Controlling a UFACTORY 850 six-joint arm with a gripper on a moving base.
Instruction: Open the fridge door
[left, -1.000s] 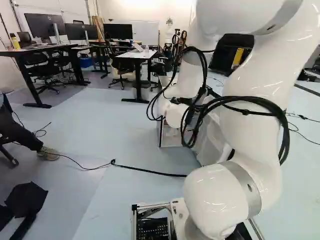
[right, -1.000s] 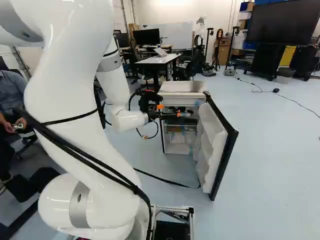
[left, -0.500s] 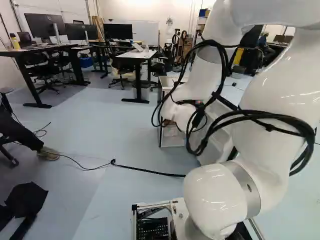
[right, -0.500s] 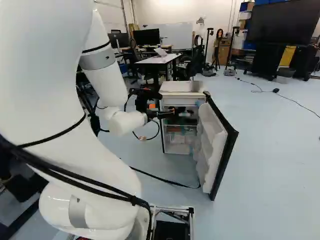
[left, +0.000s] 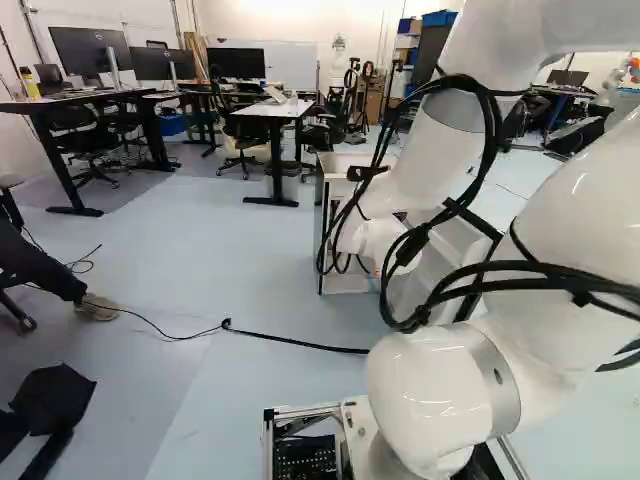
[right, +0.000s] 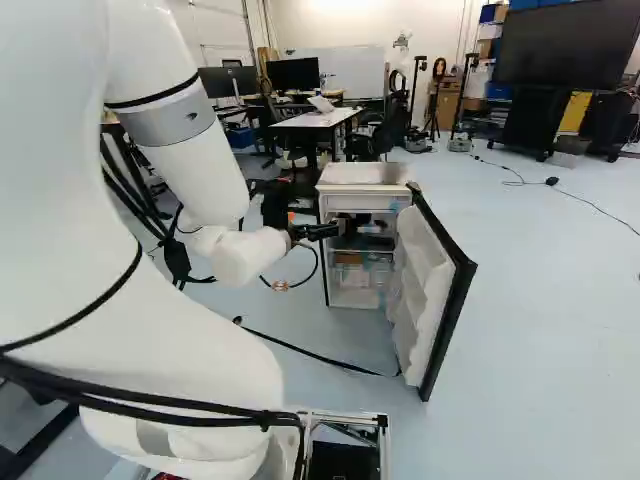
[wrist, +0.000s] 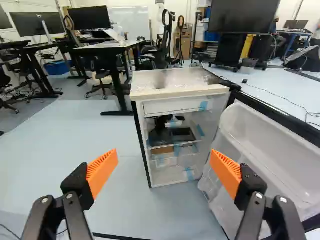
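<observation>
At the left of the right base view, the white arm (right: 150, 300) rose from its joint, black cables (right: 130, 402) running along it. A black strap (right: 310, 353) lay across the floor (right: 540, 320), from near the arm to just beside the bottom edge of the fridge door. Farther back stood a desk (right: 312, 120) with a pale top.

Right of the arm's last link, the black gripper (right: 335, 230) pointed at the fridge's open front, near its upper left edge. Its fingers were spread wide, their orange pads (wrist: 102, 172) facing each other across the gap. The fridge (right: 363, 174) stood upright on the floor, ahead of that gap in the wrist view, with dark items (wrist: 172, 135) inside on a shelf.

The door (right: 425, 290) stood wide open from the fridge's right side, its white inner face showing and its outer side dark. In the wrist view it reached beyond one of the fingers; whether they touched, I could not tell. Far back at the right hung a large dark screen (right: 570, 45).
</observation>
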